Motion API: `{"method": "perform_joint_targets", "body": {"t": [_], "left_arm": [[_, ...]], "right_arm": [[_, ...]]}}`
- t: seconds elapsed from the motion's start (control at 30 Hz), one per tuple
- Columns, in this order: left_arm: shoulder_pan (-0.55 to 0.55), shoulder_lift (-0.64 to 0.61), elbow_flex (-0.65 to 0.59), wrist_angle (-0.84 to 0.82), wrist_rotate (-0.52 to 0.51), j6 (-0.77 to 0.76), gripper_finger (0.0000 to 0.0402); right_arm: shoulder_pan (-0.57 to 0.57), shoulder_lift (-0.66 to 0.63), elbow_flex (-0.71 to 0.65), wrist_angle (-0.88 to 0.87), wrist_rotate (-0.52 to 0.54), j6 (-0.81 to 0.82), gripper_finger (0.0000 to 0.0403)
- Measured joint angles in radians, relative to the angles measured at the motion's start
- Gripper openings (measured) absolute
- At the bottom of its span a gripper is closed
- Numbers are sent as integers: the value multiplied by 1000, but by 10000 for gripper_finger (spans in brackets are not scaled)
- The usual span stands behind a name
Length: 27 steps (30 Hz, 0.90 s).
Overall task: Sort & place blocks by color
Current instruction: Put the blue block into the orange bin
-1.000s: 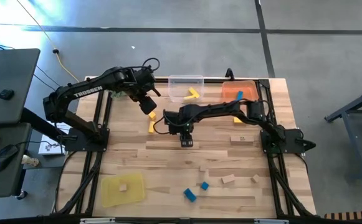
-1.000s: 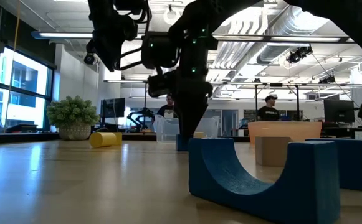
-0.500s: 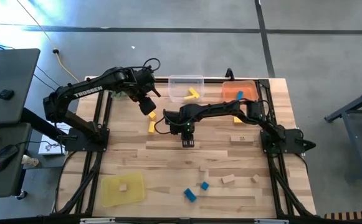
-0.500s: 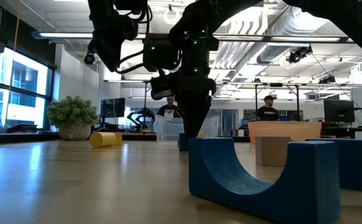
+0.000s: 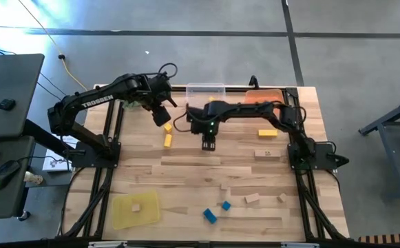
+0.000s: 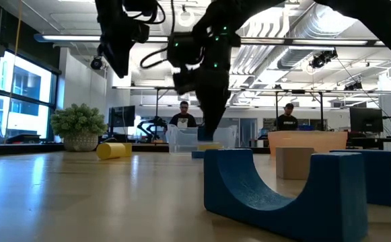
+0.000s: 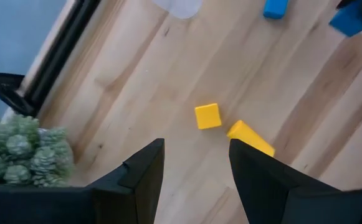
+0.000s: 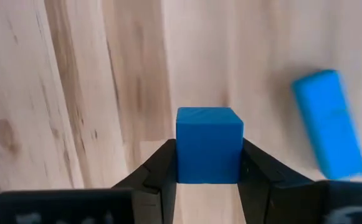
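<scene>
My right gripper [image 5: 208, 144] hangs over the middle of the table, shut on a blue cube [image 8: 209, 144]. A blue bar [image 8: 328, 124] lies flat on the wood beside it. My left gripper [image 5: 163, 118] hovers open, with nothing in it, above two yellow blocks [image 7: 207, 116] [image 7: 250, 138] at the far left. Other blocks lie scattered: two blue ones [image 5: 209, 215] [image 5: 225, 205] near the front edge, a yellow bar [image 5: 267, 133] and a plain wooden block [image 5: 265, 153] at the right. My right gripper pinches the blue cube by two opposite side faces [image 8: 182, 155] between its two fingers. The fingers [image 8: 162, 168] point down from above. The cube sits level in the hold, lifted clear of the table.
A clear tray [image 5: 205, 89] and an orange tray [image 5: 268, 96] stand at the far edge. A yellow tray [image 5: 120, 213] at the front left holds a wooden block. A green plant [image 7: 19, 149] is at the far left. Plain wooden blocks [image 5: 253, 198] lie front right.
My right gripper has risen and gone a little toward the table's far edge, taking the blue cube up off the wood. The blue bar has stayed where it lay.
</scene>
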Motion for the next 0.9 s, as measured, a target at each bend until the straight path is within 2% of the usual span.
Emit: {"method": "perform_joint_targets", "body": {"t": [0.33,0.67,0.9], "left_arm": [[33,0,0,67,-1,54,170],[41,0,0,178,3,119,170],[41,0,0,232,3,131,170]], "right_arm": [[-103,-136,0,-8,104,40,102],[-230,-253,0,-14,275,63,101],[-314,-321,0,-80,378,86,101]]}}
